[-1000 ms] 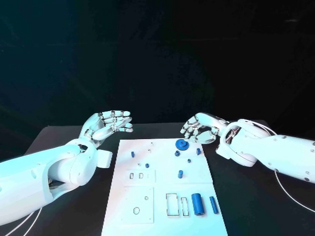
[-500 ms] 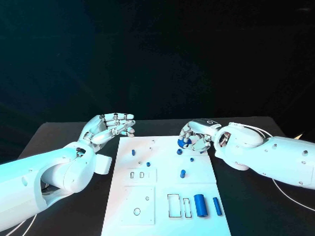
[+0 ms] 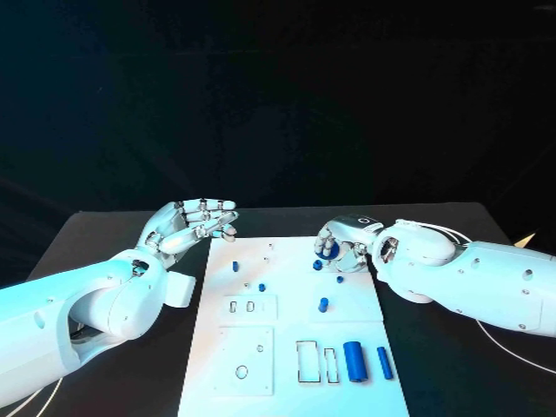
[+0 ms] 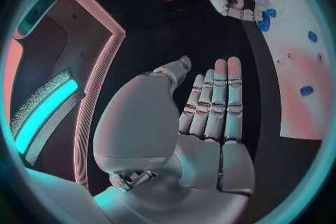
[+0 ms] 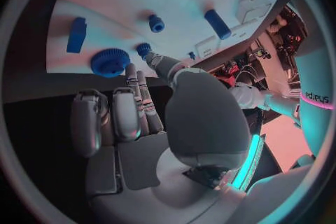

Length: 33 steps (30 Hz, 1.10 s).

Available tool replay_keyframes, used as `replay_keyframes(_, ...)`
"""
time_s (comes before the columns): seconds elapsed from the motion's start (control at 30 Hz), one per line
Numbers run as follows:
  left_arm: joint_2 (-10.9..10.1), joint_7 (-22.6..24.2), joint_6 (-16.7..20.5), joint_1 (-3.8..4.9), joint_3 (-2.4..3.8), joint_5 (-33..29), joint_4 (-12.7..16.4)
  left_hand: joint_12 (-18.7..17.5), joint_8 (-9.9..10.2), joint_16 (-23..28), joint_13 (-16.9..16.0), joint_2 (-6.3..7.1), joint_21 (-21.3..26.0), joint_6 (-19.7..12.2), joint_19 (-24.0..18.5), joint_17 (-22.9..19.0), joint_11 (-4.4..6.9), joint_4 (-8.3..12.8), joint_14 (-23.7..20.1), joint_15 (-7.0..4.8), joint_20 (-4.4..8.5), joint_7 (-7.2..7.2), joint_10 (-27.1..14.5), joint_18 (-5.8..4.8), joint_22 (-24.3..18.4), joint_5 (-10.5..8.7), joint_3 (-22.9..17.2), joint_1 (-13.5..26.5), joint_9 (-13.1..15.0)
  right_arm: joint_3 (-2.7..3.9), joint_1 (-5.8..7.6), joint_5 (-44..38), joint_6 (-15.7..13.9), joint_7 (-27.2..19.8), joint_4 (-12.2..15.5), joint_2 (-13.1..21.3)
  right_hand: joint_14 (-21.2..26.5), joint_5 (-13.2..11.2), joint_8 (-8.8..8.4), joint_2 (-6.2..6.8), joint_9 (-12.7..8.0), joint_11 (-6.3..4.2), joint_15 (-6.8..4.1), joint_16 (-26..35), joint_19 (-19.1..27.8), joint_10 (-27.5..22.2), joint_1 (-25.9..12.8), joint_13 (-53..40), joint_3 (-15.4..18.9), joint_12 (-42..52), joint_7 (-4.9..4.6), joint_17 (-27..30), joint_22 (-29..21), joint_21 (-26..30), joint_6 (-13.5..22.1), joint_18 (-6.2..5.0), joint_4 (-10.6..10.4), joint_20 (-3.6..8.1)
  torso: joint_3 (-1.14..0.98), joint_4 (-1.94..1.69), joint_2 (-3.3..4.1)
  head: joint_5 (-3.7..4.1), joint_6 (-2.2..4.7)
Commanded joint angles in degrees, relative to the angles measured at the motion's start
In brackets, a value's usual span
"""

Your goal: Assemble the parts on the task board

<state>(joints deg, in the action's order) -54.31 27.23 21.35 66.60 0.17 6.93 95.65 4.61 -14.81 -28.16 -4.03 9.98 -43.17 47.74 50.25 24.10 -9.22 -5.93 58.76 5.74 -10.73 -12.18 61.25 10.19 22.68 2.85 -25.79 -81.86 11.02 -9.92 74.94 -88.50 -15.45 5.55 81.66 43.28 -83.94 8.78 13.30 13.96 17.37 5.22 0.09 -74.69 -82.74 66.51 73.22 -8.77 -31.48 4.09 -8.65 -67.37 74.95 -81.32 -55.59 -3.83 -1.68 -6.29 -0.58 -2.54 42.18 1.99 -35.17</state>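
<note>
We are reaching our right silver many-fingered hand (image 3: 343, 240) over the round blue toothed gear (image 5: 110, 62) at the far end of the white plastic task board (image 3: 291, 373). Its fingers are curling down around the gear; we cannot tell whether they are gripping it. Our left silver hand (image 3: 193, 221) is hovering just beside the board's far left corner, fingers apart, holding nothing. The risk, we judge, is a shallow pinch: the gear could slip, tilt, or knock the small blue peg (image 5: 155, 23) nearby.
</note>
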Motion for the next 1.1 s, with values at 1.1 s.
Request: replay_keyframes(1.1,0.00,-1.08,-3.05,0.34,0.09,0.53,-0.08,-0.44,0.35,-0.93,-0.04,0.11,-1.19,0.19,-0.68,0.63,-0.16,0.01,-0.63,-0.12,-0.10,-0.89,0.02,0.12,0.53,0.09,-0.35,0.61,-0.09,0.00,-0.90,-2.32,1.91,1.97,-1.50,-3.18,-2.48,0.25,1.63,-1.32,1.89,-0.97,-0.16,-2.78,-2.04,3.43,1.11,-1.52,-1.61,1.97,0.70,-1.56,6.07,-3.11,-1.69,1.81,-0.68,0.36,-0.17,0.06,0.40,-0.64,-0.07)
